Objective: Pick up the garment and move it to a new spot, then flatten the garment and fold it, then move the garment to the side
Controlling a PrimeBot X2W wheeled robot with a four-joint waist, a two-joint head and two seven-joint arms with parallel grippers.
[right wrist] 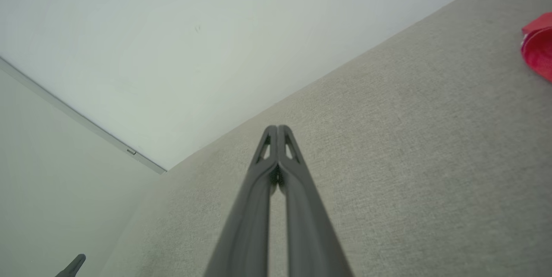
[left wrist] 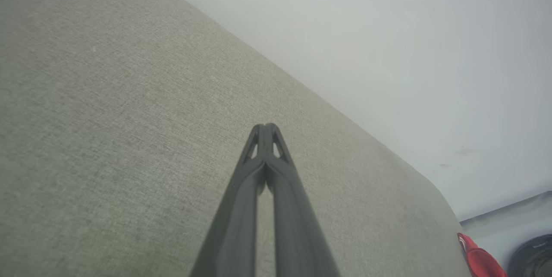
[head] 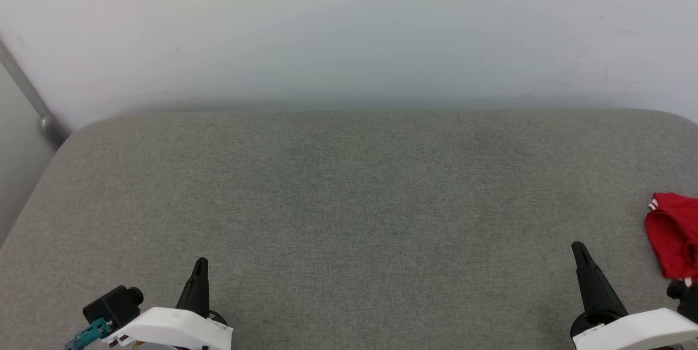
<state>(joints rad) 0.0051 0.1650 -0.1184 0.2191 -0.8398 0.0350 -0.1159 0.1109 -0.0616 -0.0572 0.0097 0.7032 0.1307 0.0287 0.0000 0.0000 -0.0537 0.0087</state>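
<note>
- Logged left gripper (head: pixel 200 264) at lower left of head view, fingers pressed together, nothing between them. Checked against left wrist view: tips touching over bare fabric.
- Logged right gripper (head: pixel 579 249) at lower right, likewise closed and empty. Confirmed same in right wrist view.
- Spotted the garment (head: pixel 673 235) at far right of the grey upholstered surface (head: pixel 349 203): red, bunched, with a red white-striped cuff (head: pixel 653 205) at its upper corner.
- Lost most of it past the frame edge, so could not tell folded from crumpled.
- Placed it to the right of the right gripper, near but apart, and well apart from the left gripper.
- Noted pale wall (head: pixel 349 28) behind, and a dark round object (left wrist: pixel 534 259) low down past the surface's corner in left wrist view.
- Judged stage unclear: either nothing started or garment already set aside.
- Flagged risk: reaching in with fingers closed would shove the cloth sideways instead of pinching it.
- Flagged risk: seemed close to the surface's corner, so a push could slide it off.
- Flagged risk: pinching one loose layer would lift a twisted bundle, hard to flatten.
- Flagged risk: poor aim, with the cloth mostly cropped out of head view.
</note>
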